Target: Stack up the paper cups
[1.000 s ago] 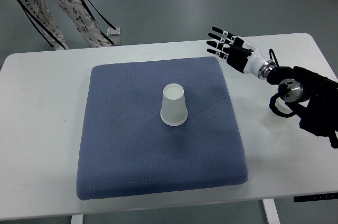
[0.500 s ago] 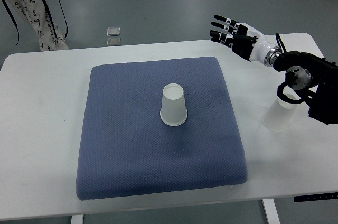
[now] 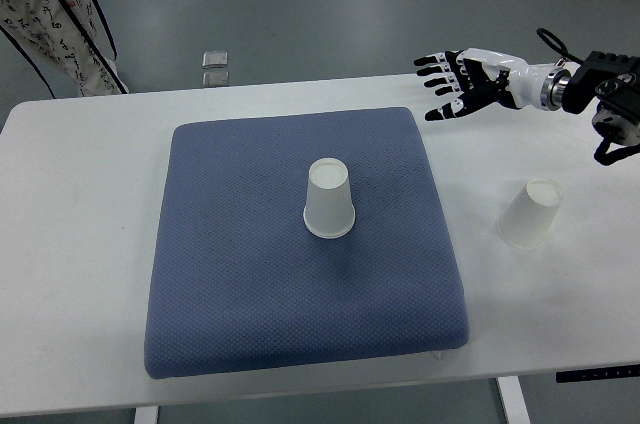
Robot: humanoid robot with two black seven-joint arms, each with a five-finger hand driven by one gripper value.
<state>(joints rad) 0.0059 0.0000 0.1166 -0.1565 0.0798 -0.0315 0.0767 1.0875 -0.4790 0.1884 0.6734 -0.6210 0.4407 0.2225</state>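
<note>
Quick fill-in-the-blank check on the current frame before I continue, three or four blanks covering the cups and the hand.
1. The paper cup on the blue cushion stands ____ side up.
2. The second paper cup rests on the white ____, right of the blue cushion.
3. The right hand has its fingers spread and holds ____.
4. The number of paper cups in view is ____.

Missing words: bottom; table; nothing; two

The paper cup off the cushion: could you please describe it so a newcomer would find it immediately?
Start at the blue cushion on the white table. On bare tabletop to its right stands an upturned white paper cup. The other cup sits mid-cushion.
</note>
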